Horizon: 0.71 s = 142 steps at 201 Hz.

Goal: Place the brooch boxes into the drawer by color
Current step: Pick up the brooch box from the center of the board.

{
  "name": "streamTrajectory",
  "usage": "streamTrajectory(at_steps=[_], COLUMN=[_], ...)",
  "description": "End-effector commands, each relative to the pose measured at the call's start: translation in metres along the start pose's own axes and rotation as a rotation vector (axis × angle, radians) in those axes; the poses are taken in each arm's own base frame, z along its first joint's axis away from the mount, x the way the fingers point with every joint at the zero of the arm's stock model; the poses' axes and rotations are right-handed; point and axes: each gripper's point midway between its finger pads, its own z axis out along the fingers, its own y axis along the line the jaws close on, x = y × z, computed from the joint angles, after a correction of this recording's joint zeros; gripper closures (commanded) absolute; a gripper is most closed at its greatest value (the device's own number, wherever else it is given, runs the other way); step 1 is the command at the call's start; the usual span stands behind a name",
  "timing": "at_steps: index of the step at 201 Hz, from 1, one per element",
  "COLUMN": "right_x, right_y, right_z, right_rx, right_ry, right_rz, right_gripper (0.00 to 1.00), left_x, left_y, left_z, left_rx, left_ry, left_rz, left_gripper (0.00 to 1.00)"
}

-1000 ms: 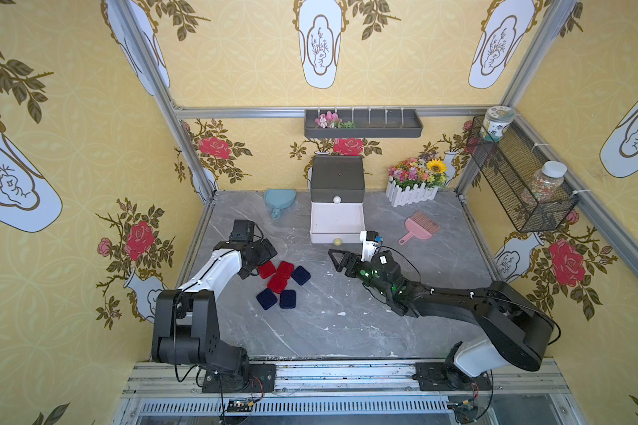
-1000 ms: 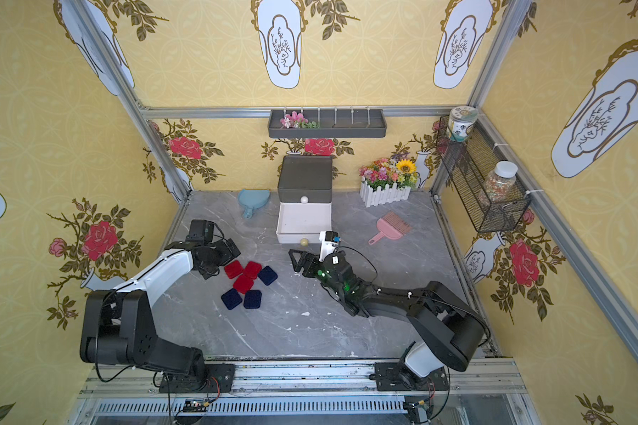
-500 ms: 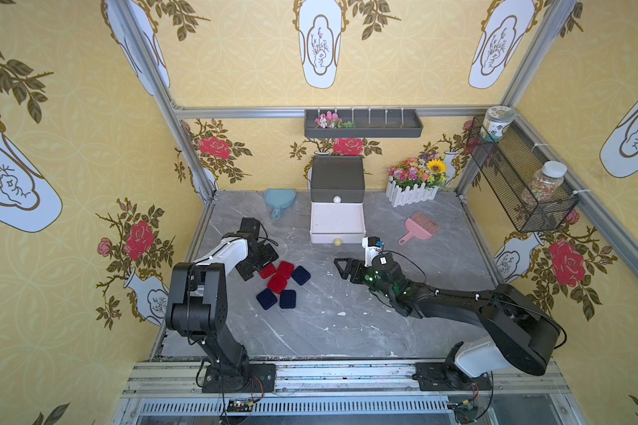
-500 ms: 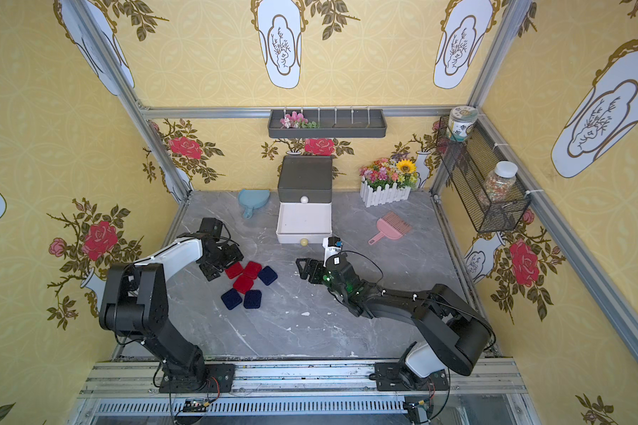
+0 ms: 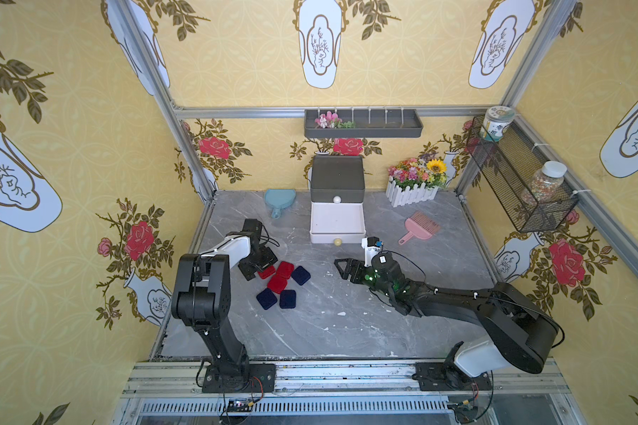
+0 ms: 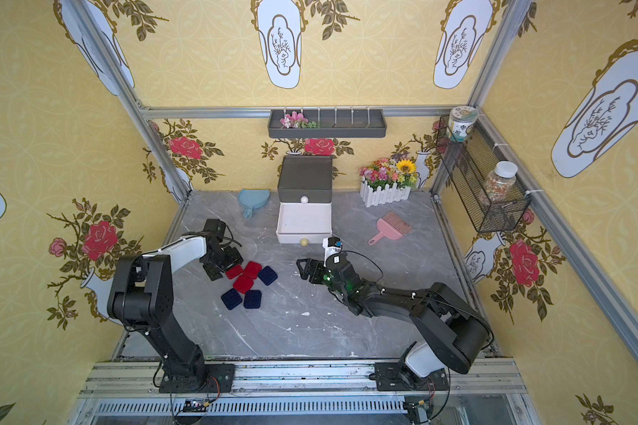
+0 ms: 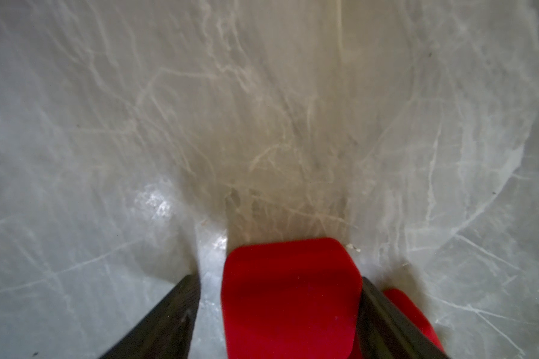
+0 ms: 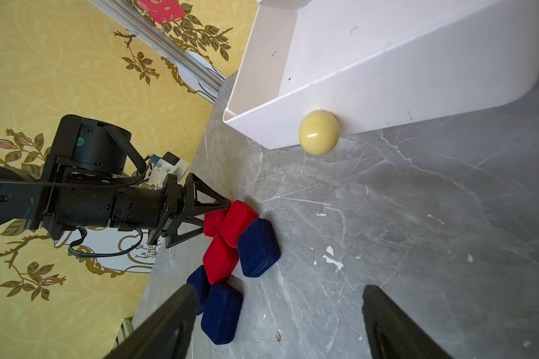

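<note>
You are looking at brooch boxes (image 8: pixel 257 248) with a soft, matt, velvety nap, red and navy alike. Up close, the red one (image 7: pixel 290 298) shows no shine at all. Under them you have a tabletop (image 5: pixel 328 323) of smooth grey marble-look sheet, veined white, with a dull sheen and a few white flecks. The open white drawer (image 8: pixel 386 77) reads as smooth moulded plastic, lightly scuffed, and its cream knob (image 8: pixel 318 132) is glossy. The chest's grey top (image 5: pixel 336 173) looks matt. Your right gripper (image 8: pixel 279 290) has fingers (image 8: pixel 168 323) of matt black plastic. The frame rails (image 5: pixel 236 111) are brushed metal, and the wall basket (image 5: pixel 509 176) is black wire mesh.
</note>
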Motion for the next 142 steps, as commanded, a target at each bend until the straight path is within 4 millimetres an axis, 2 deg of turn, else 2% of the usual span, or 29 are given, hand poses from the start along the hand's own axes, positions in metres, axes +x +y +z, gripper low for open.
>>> streamTrajectory(at_steps=[1, 40, 49, 78, 117, 142], right_x=[-0.003, -0.004, -0.004, -0.004, -0.004, -0.002], right_y=[0.004, 0.007, 0.008, 0.011, 0.017, 0.029], right_z=[0.002, 0.004, 0.004, 0.002, 0.001, -0.001], right_rx=[-0.008, -0.01, -0.011, -0.011, -0.018, -0.028], right_ry=[-0.004, 0.002, 0.004, 0.003, 0.001, 0.009], right_rz=[0.005, -0.006, -0.011, -0.022, -0.029, -0.074], right_gripper=[0.13, 0.14, 0.14, 0.14, 0.14, 0.14], left_x=[0.003, 0.001, 0.001, 0.001, 0.001, 0.001], left_y=[0.006, 0.004, -0.001, -0.011, -0.012, -0.027], left_z=[0.002, -0.007, -0.011, -0.029, -0.043, -0.068], left_rx=[-0.026, -0.014, 0.008, 0.067, 0.087, 0.186], left_ry=[0.015, -0.002, -0.006, -0.033, -0.053, -0.089], left_rz=[0.011, 0.019, 0.037, 0.067, 0.077, 0.071], left_gripper=[0.25, 0.31, 0.34, 0.36, 0.42, 0.42])
